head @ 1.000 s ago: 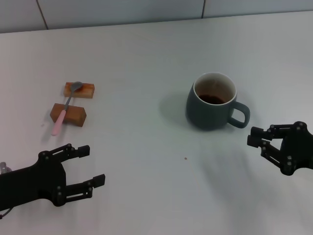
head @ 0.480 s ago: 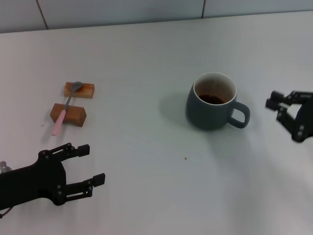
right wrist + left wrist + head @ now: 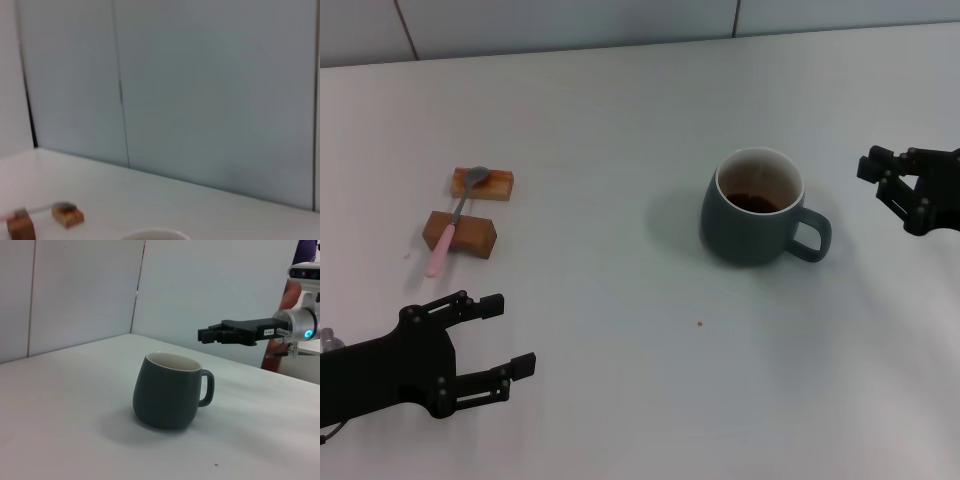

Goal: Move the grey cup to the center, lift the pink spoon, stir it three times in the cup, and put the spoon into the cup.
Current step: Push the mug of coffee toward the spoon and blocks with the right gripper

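Now we see our right gripper hovering raised, right of the grey cup and apart from its handle, fingers close together, our left gripper spread open, parked near the pink spoon resting across two wooden blocks.

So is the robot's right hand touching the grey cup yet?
Apart. In the left wrist view the right gripper hangs above and beyond the grey cup, with wall showing between them. The head view shows bare table between them too.
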`<action>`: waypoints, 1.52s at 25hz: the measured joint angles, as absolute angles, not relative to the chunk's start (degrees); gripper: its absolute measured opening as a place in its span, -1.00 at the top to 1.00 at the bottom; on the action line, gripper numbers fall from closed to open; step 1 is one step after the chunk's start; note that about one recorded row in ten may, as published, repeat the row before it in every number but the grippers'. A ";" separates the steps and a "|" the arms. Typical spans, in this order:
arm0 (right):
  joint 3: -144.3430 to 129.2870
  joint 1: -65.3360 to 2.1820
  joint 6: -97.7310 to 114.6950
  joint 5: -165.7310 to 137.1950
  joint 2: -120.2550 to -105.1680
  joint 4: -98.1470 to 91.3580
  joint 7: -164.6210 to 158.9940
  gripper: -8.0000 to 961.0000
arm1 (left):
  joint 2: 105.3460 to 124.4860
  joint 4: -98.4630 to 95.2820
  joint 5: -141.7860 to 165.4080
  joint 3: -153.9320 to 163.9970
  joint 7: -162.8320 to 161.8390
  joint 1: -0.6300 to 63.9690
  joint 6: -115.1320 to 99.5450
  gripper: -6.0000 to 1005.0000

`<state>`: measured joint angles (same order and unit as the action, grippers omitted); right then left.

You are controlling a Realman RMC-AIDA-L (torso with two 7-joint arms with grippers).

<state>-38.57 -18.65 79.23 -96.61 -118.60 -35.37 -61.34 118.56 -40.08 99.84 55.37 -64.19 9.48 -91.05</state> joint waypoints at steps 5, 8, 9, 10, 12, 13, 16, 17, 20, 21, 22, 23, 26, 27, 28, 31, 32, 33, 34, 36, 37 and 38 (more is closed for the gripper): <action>-37.91 -20.03 78.09 -95.97 -118.88 -33.25 -72.37 0.68 | 118.56 -40.08 99.84 55.37 -64.17 9.56 -90.99 -0.63; -36.90 -20.42 77.58 -94.84 -118.89 -31.78 -76.91 0.68 | 118.56 -40.08 99.84 55.37 -64.16 9.58 -90.97 -0.63; -36.34 -20.46 77.44 -93.97 -118.83 -30.86 -78.07 0.68 | 118.56 -40.08 99.84 55.37 -64.16 9.58 -90.97 -0.63; -35.80 -20.50 77.39 -93.13 -118.66 -29.70 -78.90 0.68 | 118.56 -40.08 99.84 55.37 -64.16 9.58 -90.96 -0.63; -33.71 -20.79 77.08 -91.60 -118.03 -26.51 -81.26 0.69 | 118.56 -40.08 99.84 55.37 -64.16 9.58 -90.96 -0.63; -33.71 -20.79 77.08 -91.60 -118.03 -26.51 -81.26 0.70 | 118.55 -40.08 99.84 55.37 -64.15 9.58 -90.96 -0.63; -32.78 -21.21 76.65 -91.47 -118.06 -24.69 -82.97 0.72 | 118.55 -40.08 99.84 55.37 -64.15 9.58 -90.96 -0.63; -32.86 -21.40 76.31 -91.59 -118.22 -24.35 -83.29 0.72 | 118.52 -40.08 99.84 55.37 -64.15 9.58 -90.96 -0.63; -33.65 -22.07 74.04 -91.97 -118.59 -23.74 -83.82 0.74 | 118.48 -40.08 99.83 55.37 -64.16 9.72 -91.04 -0.62; -34.28 -22.27 73.32 -92.09 -118.60 -23.63 -84.22 0.76 | 118.47 -40.08 99.83 55.37 -64.19 9.74 -91.07 -0.62; -35.11 -22.49 72.45 -92.30 -118.59 -23.62 -84.89 0.77 | 118.47 -40.08 99.82 55.37 -64.22 9.74 -91.09 -0.62; -36.16 -22.70 71.65 -92.65 -118.60 -23.66 -85.77 0.78 | 118.47 -40.08 99.82 55.37 -64.26 9.74 -91.11 -0.62; -38.85 -23.42 69.99 -93.95 -118.35 -23.65 -87.46 0.80 | 118.47 -40.08 99.80 55.37 -64.29 9.75 -91.15 -0.62; -39.40 -23.72 69.73 -94.66 -118.29 -23.56 -87.73 0.80 | 118.47 -40.08 99.79 55.37 -64.29 9.76 -91.15 -0.62; -39.82 -23.95 69.52 -95.50 -118.26 -23.51 -88.09 0.80 | 118.47 -40.08 99.79 55.37 -64.29 9.76 -91.15 -0.62; -40.33 -24.65 69.31 -97.79 -118.26 -23.51 -89.18 0.80 | 118.47 -40.08 99.76 55.37 -64.29 9.76 -91.15 -0.62; -40.35 -24.82 69.29 -98.19 -118.28 -23.51 -89.23 0.80 | 118.47 -40.08 99.75 55.37 -64.29 9.76 -91.15 -0.62; -40.47 -24.99 69.27 -98.58 -118.32 -23.51 -89.26 0.80 | 118.47 -40.08 99.75 55.37 -64.28 9.76 -91.15 -0.62; -40.73 -25.11 69.25 -98.71 -118.36 -23.51 -89.28 0.80 | 118.47 -40.08 99.75 55.37 -64.28 9.76 -91.15 -0.62; -41.68 -25.42 69.25 -98.78 -118.45 -23.52 -89.52 0.80 | 118.47 -40.08 99.75 55.37 -64.27 9.76 -91.14 -0.62; -42.05 -25.53 69.25 -98.78 -118.48 -23.57 -89.63 0.80 | 118.48 -40.08 99.75 55.37 -64.19 9.76 -91.08 -0.62; -42.60 -25.66 69.25 -98.79 -118.52 -23.67 -89.79 0.80 | 118.48 -40.09 99.73 55.37 -64.19 9.76 -91.06 -0.62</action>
